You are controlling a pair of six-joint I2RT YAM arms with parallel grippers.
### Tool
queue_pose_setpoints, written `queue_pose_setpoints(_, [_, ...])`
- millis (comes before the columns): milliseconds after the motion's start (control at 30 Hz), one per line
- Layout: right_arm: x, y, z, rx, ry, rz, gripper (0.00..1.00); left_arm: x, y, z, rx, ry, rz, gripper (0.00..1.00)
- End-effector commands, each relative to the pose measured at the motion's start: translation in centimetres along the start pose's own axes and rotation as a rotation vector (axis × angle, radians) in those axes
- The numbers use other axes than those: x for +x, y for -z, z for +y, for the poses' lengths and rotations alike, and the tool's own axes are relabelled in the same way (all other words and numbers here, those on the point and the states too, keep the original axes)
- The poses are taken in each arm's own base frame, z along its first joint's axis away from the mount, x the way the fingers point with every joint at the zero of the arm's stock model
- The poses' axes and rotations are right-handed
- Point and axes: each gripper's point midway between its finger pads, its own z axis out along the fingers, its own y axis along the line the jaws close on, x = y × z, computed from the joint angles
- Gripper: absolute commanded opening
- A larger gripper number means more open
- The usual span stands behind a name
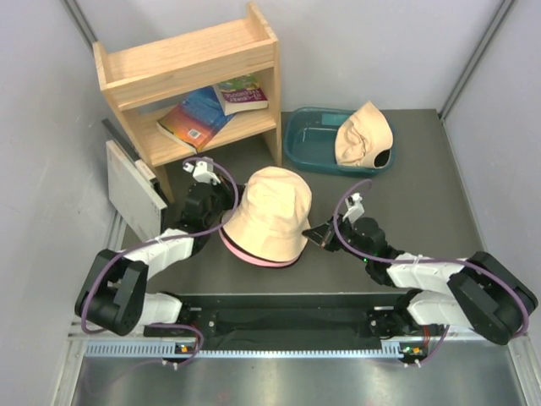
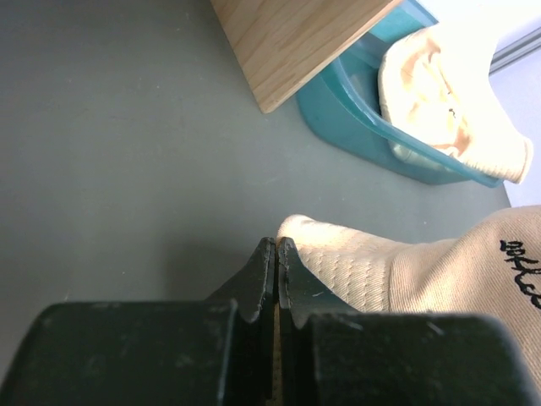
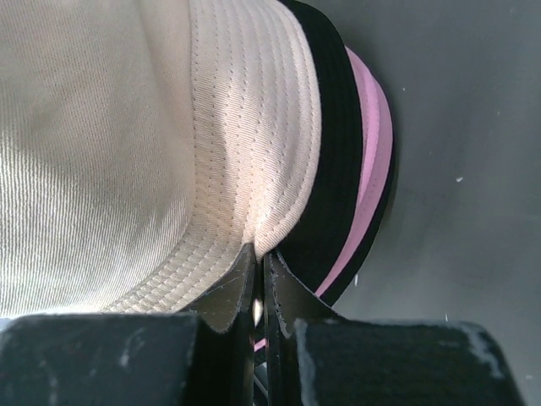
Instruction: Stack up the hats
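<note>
Uppermost, the beige hat (image 1: 269, 211) covers pink and black brims (image 3: 336, 169); left hand (image 2: 277, 245) and right hand (image 3: 256, 254) pinch it.

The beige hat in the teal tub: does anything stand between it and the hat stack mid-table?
Nothing visible does. Only bare table lies between the teal tub and the stack; the beige hat drapes over the tub's rim. The shelf stands off to the left.
</note>
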Motion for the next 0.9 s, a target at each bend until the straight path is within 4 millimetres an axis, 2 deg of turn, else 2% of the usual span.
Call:
queue_pose_setpoints(0, [4.0, 1.9, -2.8, 0.134, 0.042, 0.173, 0.0, -1.8, 0.4, 0.6, -0.072, -0.056, -0.025, 0.07])
queue_pose_setpoints(67, [1.3, 1.8, -1.1, 0.131, 0.11, 0.092, 0.26, -3.4, 0.9, -0.5, -0.068, -0.075, -0.037, 0.28])
queue_pose_setpoints(100, [0.6, 2.2, -1.1, 0.172, 0.129, 0.089, 0.37, -4.1, 1.1, -0.7, -0.074, -0.093, -0.047, 0.5])
queue_pose_setpoints(133, [-0.6, 2.5, -1.1, 0.198, 0.162, 0.047, 0.57, -5.1, 1.8, -1.3, -0.068, -0.1, -0.065, 0.59])
queue_pose_setpoints(167, [-2.2, 3.2, -0.1, 0.188, 0.176, -0.004, 0.66, -6.3, 2.1, -2.0, -0.065, -0.109, -0.083, 0.67])
queue_pose_setpoints(200, [-3.1, 3.7, 0.3, 0.189, 0.188, -0.023, 0.71, -6.2, 2.7, -1.5, -0.099, -0.124, -0.061, 0.79])
queue_pose_setpoints(233, [-4.6, 4.4, 0.6, 0.224, 0.219, -0.063, 0.78, -7.4, 3.7, -2.0, -0.103, -0.132, -0.088, 0.88])
queue_pose_setpoints(267, [-6.0, 5.6, 1.4, 0.232, 0.241, -0.107, 0.81, -8.4, 4.3, -2.5, -0.104, -0.149, -0.104, 0.94])
queue_pose_setpoints(300, [-7.8, 6.4, 3.3, 0.223, 0.269, -0.158, 0.83, -8.2, 5.1, -2.1, -0.131, -0.162, -0.083, 0.99])
queue_pose_setpoints(333, [-8.8, 7.6, 2.2, 0.314, 0.321, -0.18, 0.86, -9.1, 6.1, -2.4, -0.134, -0.173, -0.103, 0.99])
queue_pose_setpoints(367, [-10.2, 8.8, 3.0, 0.323, 0.349, -0.226, 0.87, -9.7, 6.9, -2.8, -0.139, -0.19, -0.099, 0.99])
queue_pose_setpoints(400, [-12.6, 10.0, 4.6, 0.344, 0.377, -0.3, 0.89, -9.4, 7.7, -2.4, -0.162, -0.202, -0.065, 0.99])
queue_pose_setpoints(433, [-13.3, 11.1, 4.6, 0.384, 0.433, -0.308, 0.9, -10.7, 8.7, -3.4, -0.152, -0.21, -0.084, 0.99])
queue_pose_setpoints(467, [-14.5, 11.8, 4.9, 0.411, 0.457, -0.336, 0.91, -11.0, 9.2, -3.5, -0.155, -0.234, -0.08, 0.99])
queue_pose_setpoints(500, [-16.6, 12.9, 6.5, 0.421, 0.505, -0.395, 0.93, -11.5, 9.9, -3.9, -0.154, -0.248, -0.081, 0.99])
queue_pose_setpoints(567, [-18.7, 13.8, 7.1, 0.47, 0.542, -0.439, 0.93, -12.1, 10.9, -4.1, -0.167, -0.306, -0.051, 0.99])
queue_pose_setpoints(600, [-20.3, 14.5, 8.2, 0.488, 0.584, -0.477, 0.94, -12.1, 11.1, -4.1, -0.174, -0.335, -0.031, 0.99])
queue_pose_setpoints(700, [-23.4, 14.6, 8.9, 0.549, 0.652, -0.502, 0.96, -12.6, 12.0, -3.2, -0.233, -0.422, 0.008, 0.99])
queue_pose_setpoints(733, [-24.5, 13.9, 7.7, 0.599, 0.655, -0.484, 0.96, -12.5, 11.9, -2.8, -0.245, -0.441, 0.006, 0.99])
queue_pose_setpoints(767, [-25.8, 13.8, 8.5, 0.591, 0.66, -0.5, 0.96, -12.6, 11.9, -2.4, -0.256, -0.466, -0.001, 0.99])
queue_pose_setpoints(800, [-26.2, 13.0, 8.4, 0.572, 0.673, -0.471, 0.96, -12.6, 11.9, -2.3, -0.255, -0.473, -0.006, 0.99])
queue_pose_setpoints(833, [-27.6, 12.2, 6.7, 0.616, 0.657, -0.457, 0.96, -12.1, 11.7, -2.0, -0.255, -0.475, 0.002, 0.99])
queue_pose_setpoints(867, [-28.8, 11.9, 6.9, 0.608, 0.652, -0.474, 0.96, -11.9, 11.5, -2.2, -0.234, -0.474, 0.004, 0.99])
